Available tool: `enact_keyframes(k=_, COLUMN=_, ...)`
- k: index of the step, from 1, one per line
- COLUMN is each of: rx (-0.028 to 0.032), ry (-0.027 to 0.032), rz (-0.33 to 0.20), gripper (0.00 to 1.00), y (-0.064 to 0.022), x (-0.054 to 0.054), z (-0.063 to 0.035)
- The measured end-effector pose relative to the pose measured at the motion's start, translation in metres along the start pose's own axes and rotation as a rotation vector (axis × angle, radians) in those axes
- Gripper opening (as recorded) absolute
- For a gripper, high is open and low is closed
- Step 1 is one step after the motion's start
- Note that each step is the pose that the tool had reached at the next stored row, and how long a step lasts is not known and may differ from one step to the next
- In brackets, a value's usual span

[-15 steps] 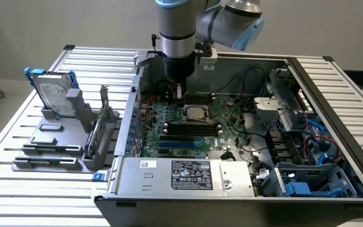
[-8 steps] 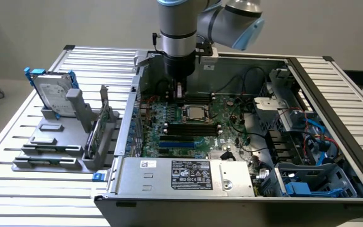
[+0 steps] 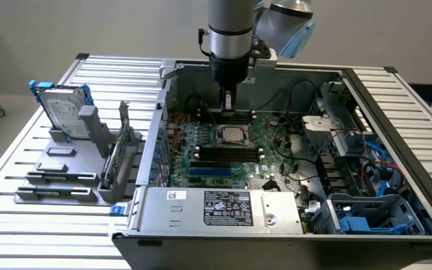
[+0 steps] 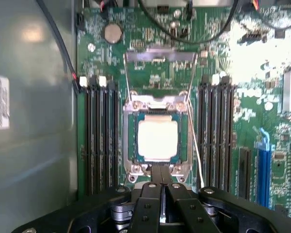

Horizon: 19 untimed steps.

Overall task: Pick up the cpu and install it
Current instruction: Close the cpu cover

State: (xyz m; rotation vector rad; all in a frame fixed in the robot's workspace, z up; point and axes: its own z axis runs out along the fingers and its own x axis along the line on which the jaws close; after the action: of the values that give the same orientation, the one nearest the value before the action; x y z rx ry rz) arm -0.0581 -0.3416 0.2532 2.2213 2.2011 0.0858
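Straight down into the open computer case (image 3: 366, 118): claw pinched together and empty, cpu lying in its socket.

The arm (image 3: 227, 28) stands upright over the green circuit board (image 3: 272, 135), wrist vertical, so the claw (image 3: 228, 104) points squarely down at it. In the wrist view the claw (image 4: 161, 170) has its two dark fingers (image 4: 148, 204) pressed side by side with nothing between them. The cpu (image 3: 231, 135) lies flat in the metal socket frame (image 4: 132, 145) just beyond the fingertips, its pale silver top (image 4: 157, 138) facing up, near the claw but not gripped. Black memory slots (image 4: 99, 141) run along both sides of the socket. A hard drive (image 3: 62, 112) stands in a grey rack well off to the claw's side, outside the case.
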Motion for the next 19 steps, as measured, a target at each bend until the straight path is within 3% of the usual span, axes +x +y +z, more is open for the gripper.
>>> enact_keyframes(k=8, rx=0.0132, ry=-0.0002, rz=0.0, gripper=0.11, y=0.0375, x=0.001, z=-0.0259)
enact_keyframes(k=14, rx=0.019, ry=-0.0003, rz=0.001, gripper=0.11, y=0.0651, x=0.0, z=-0.0257)
enact_keyframes(k=19, rx=0.0205, ry=-0.0002, rz=0.001, gripper=0.11, y=0.0874, x=-0.001, z=-0.0247)
